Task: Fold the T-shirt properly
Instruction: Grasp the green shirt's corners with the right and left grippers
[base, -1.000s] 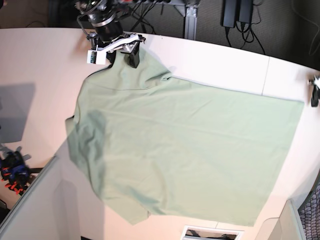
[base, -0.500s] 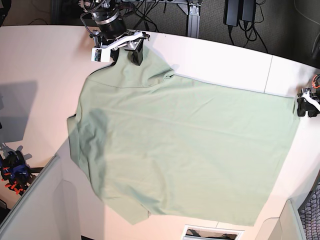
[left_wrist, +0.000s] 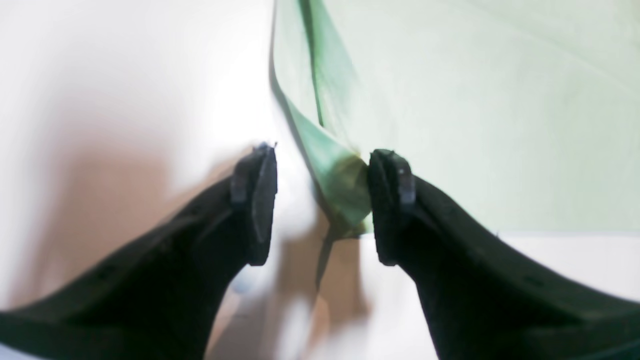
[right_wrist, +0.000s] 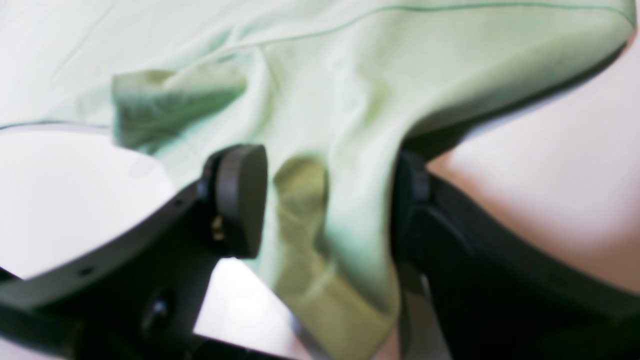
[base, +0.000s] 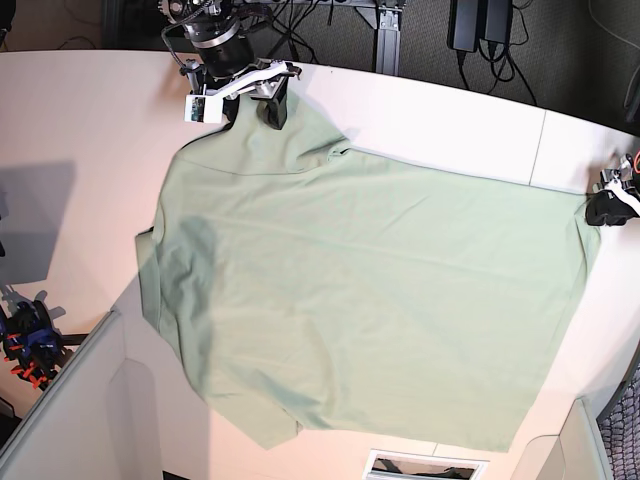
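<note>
Between both pincers' jaws: T-shirt (base: 370, 300) corners.

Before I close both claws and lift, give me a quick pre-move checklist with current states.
1. Left claw open around cloth: ok; a corner of the T-shirt sits between the fingers, nearer one pad.
2. Right claw open around cloth: ok; a bunched fold of the T-shirt hangs between its fingers.
3. Claws at opposite ends of the shirt: ok; in the base view the right claw is at the top-left edge and the left claw at the far-right corner.
4. Single layer in each grip: cannot tell; wrist views are blurred.
5. Shirt body flat on the table: ok.
</note>
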